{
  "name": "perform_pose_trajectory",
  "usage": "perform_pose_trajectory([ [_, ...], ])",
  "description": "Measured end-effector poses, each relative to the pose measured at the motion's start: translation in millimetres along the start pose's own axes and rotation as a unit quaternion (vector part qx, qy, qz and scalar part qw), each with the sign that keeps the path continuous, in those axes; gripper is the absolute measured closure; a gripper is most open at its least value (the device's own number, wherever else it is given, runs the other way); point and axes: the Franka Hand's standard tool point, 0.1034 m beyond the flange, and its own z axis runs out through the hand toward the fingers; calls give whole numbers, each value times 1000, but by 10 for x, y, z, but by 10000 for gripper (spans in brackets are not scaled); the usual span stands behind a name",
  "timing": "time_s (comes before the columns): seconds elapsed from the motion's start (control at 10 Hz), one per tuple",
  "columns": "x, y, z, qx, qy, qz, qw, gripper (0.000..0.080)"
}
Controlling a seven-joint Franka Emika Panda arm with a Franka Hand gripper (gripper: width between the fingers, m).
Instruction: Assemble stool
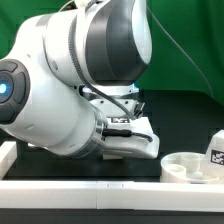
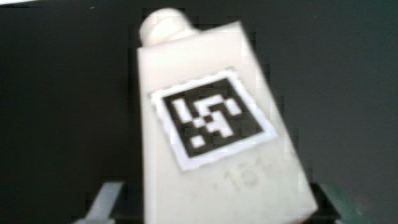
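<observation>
A white blocky stool leg [image 2: 199,110] with a black-and-white square tag fills the wrist view, lying on the black table. It sits between my gripper's [image 2: 217,206] two fingers [image 2: 109,200], which stand on either side of its wide end, closing on it. In the exterior view my gripper [image 1: 128,128] is low over the table, and the arm hides the leg. The round white seat [image 1: 186,166] lies at the exterior view's right, apart from my gripper, with a tagged white part [image 1: 216,150] standing beside it.
A long white border rail [image 1: 100,190] runs along the near edge, and another [image 1: 8,152] stands at the exterior view's left. The bulky arm [image 1: 60,90] fills the exterior view's left and middle. A green curtain [image 1: 190,40] hangs behind.
</observation>
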Motion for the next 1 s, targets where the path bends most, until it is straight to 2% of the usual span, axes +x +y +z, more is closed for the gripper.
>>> perform_pose_trajectory([
  [0.2, 11, 13, -45, 2, 4, -6, 1000, 471],
  [0.3, 18, -3, -119, 3, 11, -11, 1000, 471],
  [0.4, -21, -76, -219, 1, 13, -17, 1000, 471],
  [0.6, -136, -335, -464, -3, 21, -29, 999, 471],
  [0.8, -285, -603, -635, -6, 39, -28, 999, 469],
  [0.9, -315, -683, -644, -6, 55, -24, 998, 469],
  [1.0, -304, -631, -613, -5, 52, -22, 998, 469],
])
